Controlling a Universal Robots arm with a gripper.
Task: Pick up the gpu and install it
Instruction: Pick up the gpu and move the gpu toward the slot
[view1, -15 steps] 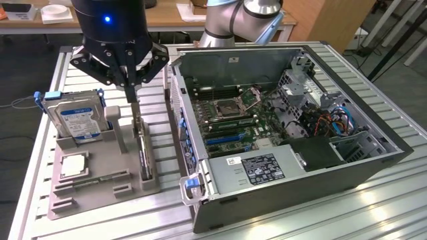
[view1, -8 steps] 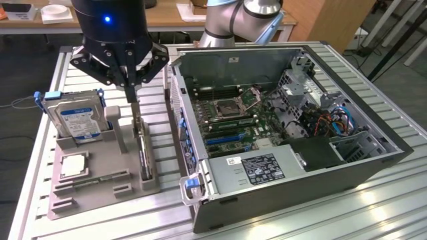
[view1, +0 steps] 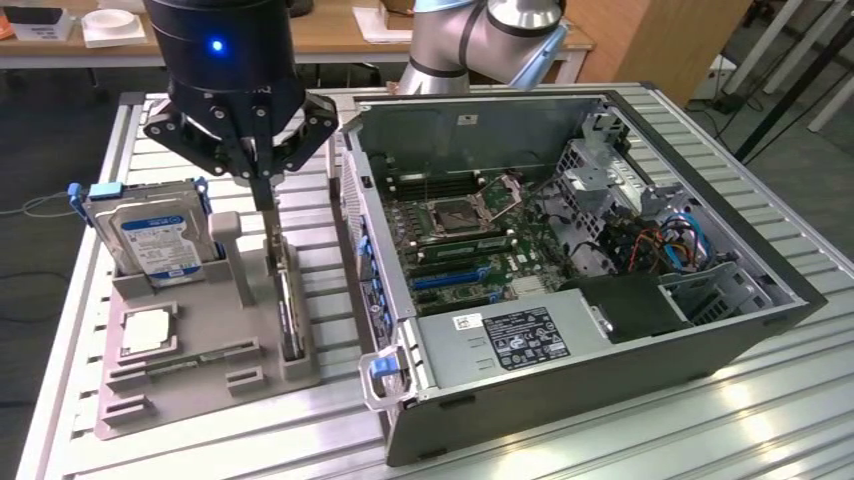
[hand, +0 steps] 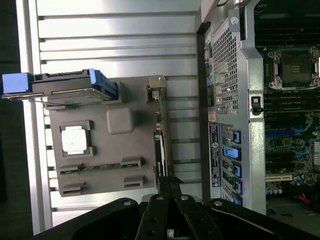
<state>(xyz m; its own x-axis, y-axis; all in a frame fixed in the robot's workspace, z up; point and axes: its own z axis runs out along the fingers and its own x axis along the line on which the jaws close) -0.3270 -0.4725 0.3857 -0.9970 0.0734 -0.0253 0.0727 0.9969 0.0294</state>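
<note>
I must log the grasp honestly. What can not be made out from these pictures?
1. Whether the fingers clamp the gpu: exterior view, contact too small; wrist view, fingers cover it.
2. The gpu's board face: both views, it stands edge-on in the grey holder.
3. Hard drive label text: exterior view, too small.

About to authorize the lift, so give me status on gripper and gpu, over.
Gripper shut, tips at top of gpu. It stands on edge in gray tray slot, not in case. Post close beside.
</note>
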